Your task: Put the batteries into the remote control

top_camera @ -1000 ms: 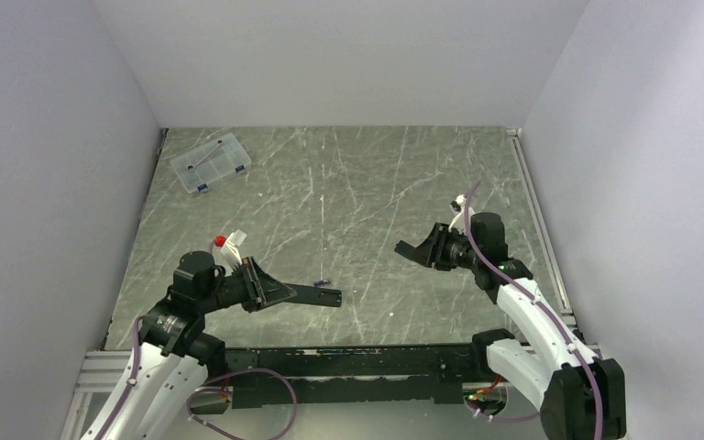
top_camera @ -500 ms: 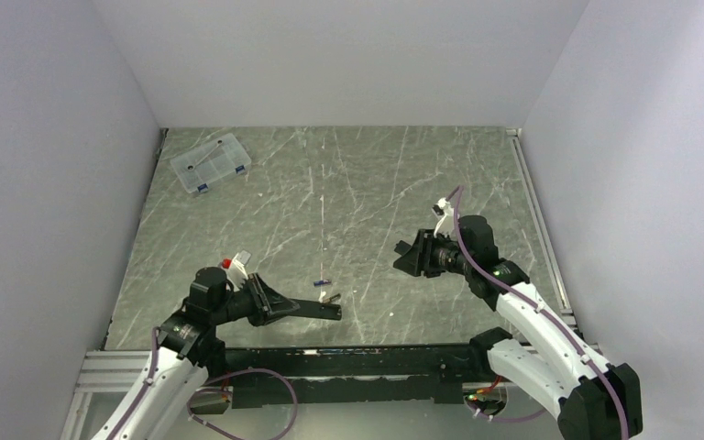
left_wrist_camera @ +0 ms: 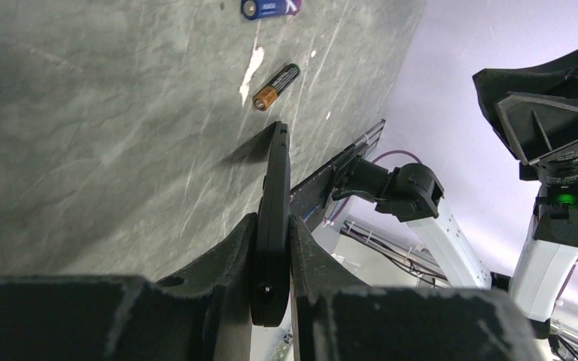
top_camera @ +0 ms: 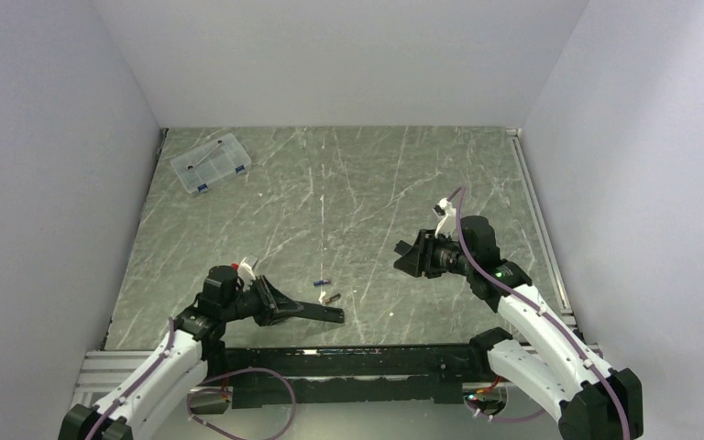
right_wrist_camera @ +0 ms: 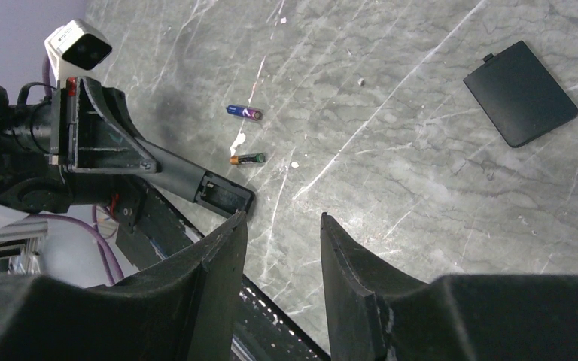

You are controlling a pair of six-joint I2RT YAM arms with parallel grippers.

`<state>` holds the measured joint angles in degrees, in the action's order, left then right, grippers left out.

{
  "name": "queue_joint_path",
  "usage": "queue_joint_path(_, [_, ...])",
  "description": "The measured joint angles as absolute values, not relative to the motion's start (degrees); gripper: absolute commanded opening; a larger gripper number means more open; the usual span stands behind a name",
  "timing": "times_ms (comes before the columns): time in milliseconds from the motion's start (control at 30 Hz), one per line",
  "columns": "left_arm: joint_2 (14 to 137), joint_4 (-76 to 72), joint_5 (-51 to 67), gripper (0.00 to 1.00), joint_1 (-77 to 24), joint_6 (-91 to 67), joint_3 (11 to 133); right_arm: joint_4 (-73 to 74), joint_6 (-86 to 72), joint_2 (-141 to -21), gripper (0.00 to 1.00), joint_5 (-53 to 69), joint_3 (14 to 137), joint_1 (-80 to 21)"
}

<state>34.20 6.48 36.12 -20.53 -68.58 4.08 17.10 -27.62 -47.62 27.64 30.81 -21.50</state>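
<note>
We see the remote control (left_wrist_camera: 273, 203) as a slim, flat black bar turned on its thin edge, one end pinched between the pressed-in jaws of the left gripper (left_wrist_camera: 272, 228) low over the near part of the table (top_camera: 367, 174), and the right wrist view shows an open recess at its free end. The batteries lie on the table just beyond that free end, the blue-banded cell (right_wrist_camera: 243, 112) farther off and the gold-ended cell (right_wrist_camera: 247, 159) nearer. The right gripper (right_wrist_camera: 282, 226) hangs above the table with its jaws spread and nothing between them, a flat black cover plate (right_wrist_camera: 521, 93) lying well apart
</note>
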Motion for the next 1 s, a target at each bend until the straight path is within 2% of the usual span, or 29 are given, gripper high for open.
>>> queue_joint_path(433, [43.05,-4.32,36.86,0.01,-20.53,-65.71,3.49,16.6,-27.64,-47.94,0.47,28.64,30.79,-21.54])
queue_joint_path(633, [45.71,-6.9,37.89,0.12,-20.53,-64.62,3.46,16.62,-27.62,-47.92,0.48,28.62,30.63,-21.54])
queue_joint_path(867, [47.13,-7.88,38.74,0.31,-20.53,-63.68,3.44,16.53,-27.64,-47.94,0.49,28.62,30.35,-21.54])
queue_joint_path(1000, [47.07,-5.54,38.52,0.37,-20.53,-62.24,2.92,16.49,-27.64,-48.05,0.49,28.62,30.35,-21.54])
